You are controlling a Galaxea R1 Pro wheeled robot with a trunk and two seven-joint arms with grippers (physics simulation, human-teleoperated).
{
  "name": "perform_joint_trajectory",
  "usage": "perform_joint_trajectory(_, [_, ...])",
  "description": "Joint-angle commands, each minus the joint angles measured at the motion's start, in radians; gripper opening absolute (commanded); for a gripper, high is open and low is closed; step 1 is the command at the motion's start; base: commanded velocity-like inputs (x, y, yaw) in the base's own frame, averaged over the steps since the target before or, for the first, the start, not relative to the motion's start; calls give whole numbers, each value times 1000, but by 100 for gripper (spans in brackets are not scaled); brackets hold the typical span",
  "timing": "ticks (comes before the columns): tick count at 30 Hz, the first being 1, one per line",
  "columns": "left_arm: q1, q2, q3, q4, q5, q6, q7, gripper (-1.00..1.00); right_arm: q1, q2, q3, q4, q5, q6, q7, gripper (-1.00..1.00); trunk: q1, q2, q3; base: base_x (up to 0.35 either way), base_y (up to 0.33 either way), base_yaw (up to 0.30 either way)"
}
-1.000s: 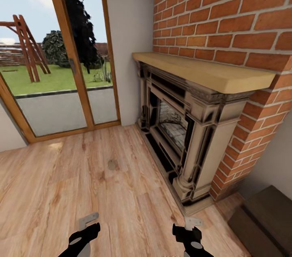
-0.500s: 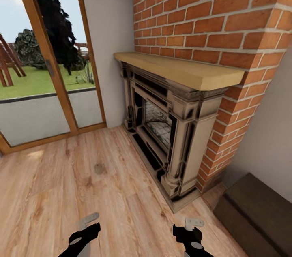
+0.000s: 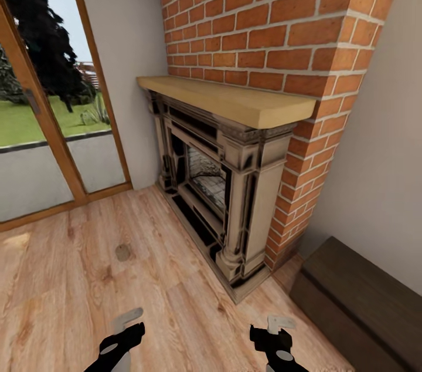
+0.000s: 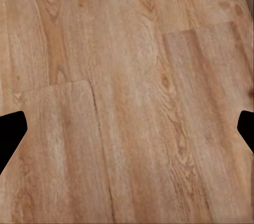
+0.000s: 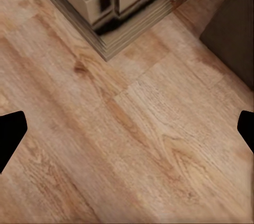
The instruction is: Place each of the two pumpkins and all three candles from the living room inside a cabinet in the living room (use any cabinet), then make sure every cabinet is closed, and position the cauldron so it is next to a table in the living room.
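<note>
In the head view both arms are low and tucked, I judge for travelling. The left gripper [image 3: 126, 325] and the right gripper [image 3: 275, 325] hang over bare wooden floor [image 3: 88, 278]. The fireplace [image 3: 220, 184] is ahead of the right gripper, and the dark cabinet [image 3: 357, 301] is just beside it on its outer side.

In the left wrist view the fingertips [image 4: 11, 131] are wide apart and empty.

In the right wrist view the fingertips [image 5: 11, 128] are also spread and hold nothing, above floor near the fireplace base [image 5: 106, 17].

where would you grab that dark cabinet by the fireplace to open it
Judging from the head view, the dark-brown cabinet shows only its flat top and its plain long front, with no handle or drawer seam visible. A drawer front's top edge, approached from the front side, seems likeliest, but that face is only partly visible yet. Both the left gripper and right gripper are open and empty.
</note>
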Motion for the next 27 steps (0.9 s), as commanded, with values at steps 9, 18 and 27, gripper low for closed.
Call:
perform_joint_trajectory(9, [-1,1,-8,-1,11,-4,6,100,-1,0,8,1,-12,-5,-5,100,0,-1,-1,0,0,-260])
perform_joint_trajectory(18, [-1,1,-10,-1,10,-4,6,100,-1,0,8,2,-12,-5,-6,100,0,-1,-1,0,0,-260])
perform_joint_trajectory(27, [-1,1,-9,-1,10,-6,6,100,-1,0,7,-5,-12,-5,-6,100,0,-1,-1,0,0,-259])
